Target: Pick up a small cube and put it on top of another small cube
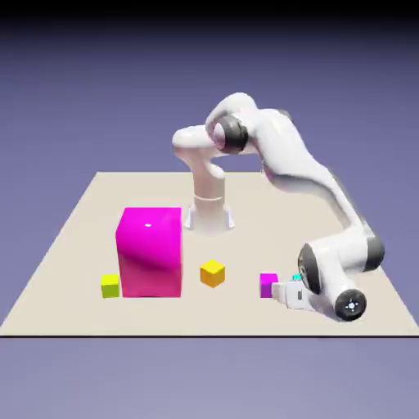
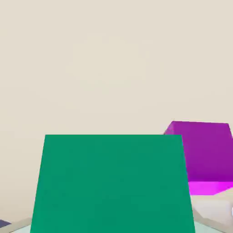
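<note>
Cube, teal, looming large in the hand view, right between the fingers, and they're closed on it, one to each side; in the exterior view it shows only as a sliver by the hand, and whether it's off the bench I can't tell; it should handle light and stiff, no squashing, perhaps a bit slippery on those smooth faces, so opposite sides at mid-height look the grip to want; just beyond, purple cube, near enough to get nudged; farther off, orange cube, well apart.
</note>
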